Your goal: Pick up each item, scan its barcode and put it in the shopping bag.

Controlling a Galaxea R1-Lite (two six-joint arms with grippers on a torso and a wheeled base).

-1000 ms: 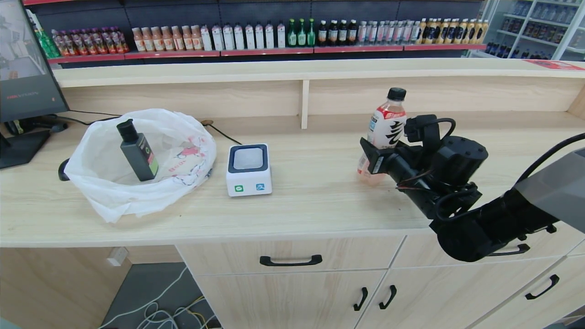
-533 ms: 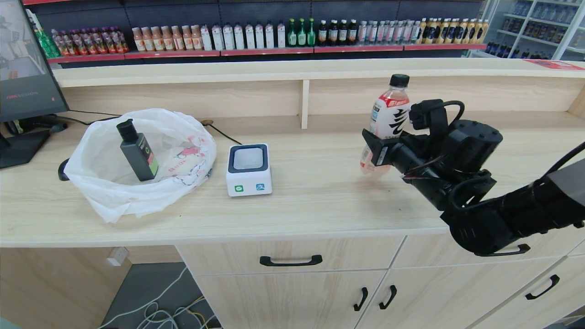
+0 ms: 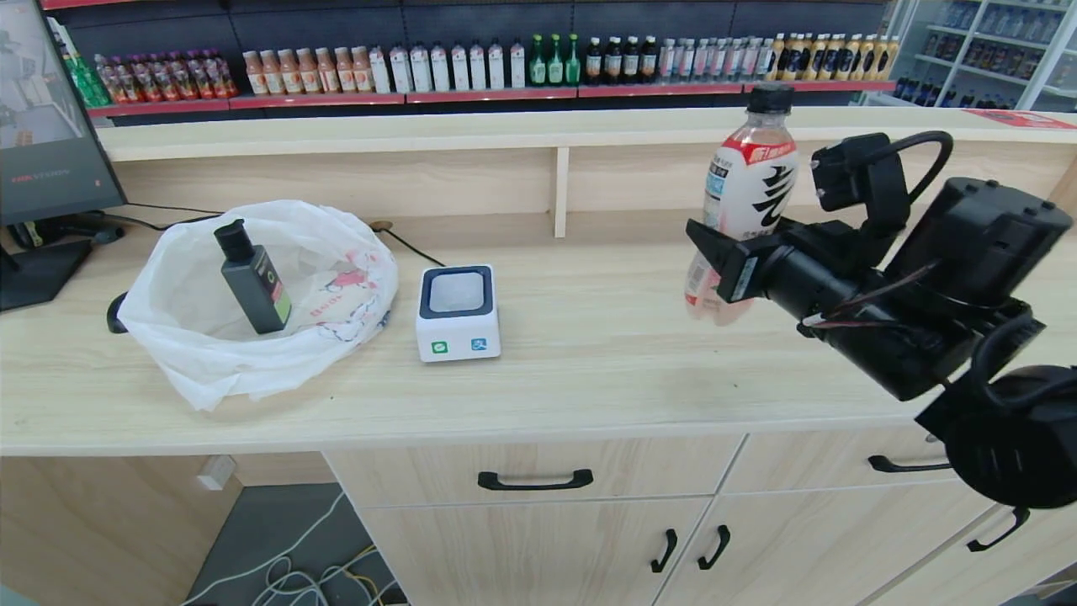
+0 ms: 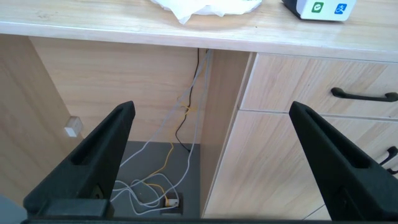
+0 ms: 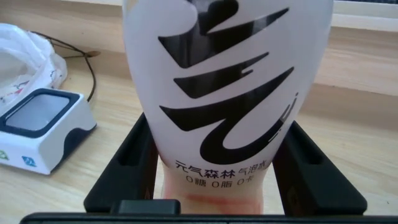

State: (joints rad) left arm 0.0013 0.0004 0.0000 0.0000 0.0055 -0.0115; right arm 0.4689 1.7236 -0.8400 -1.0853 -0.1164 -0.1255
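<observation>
The pink drink bottle (image 3: 745, 202) is pinched upright around its lower half by the right gripper (image 3: 740, 257). It's held up over the counter (image 3: 589, 370), well to the right of the white scanner box (image 3: 458, 311). The shopping bag (image 3: 193, 353) is laid open on the left, near the scanner, and a dark bottle (image 3: 252, 278) is already leaned inside it. The left gripper (image 4: 211, 109) is spread wide, down in front of the cabinet below the counter edge.
</observation>
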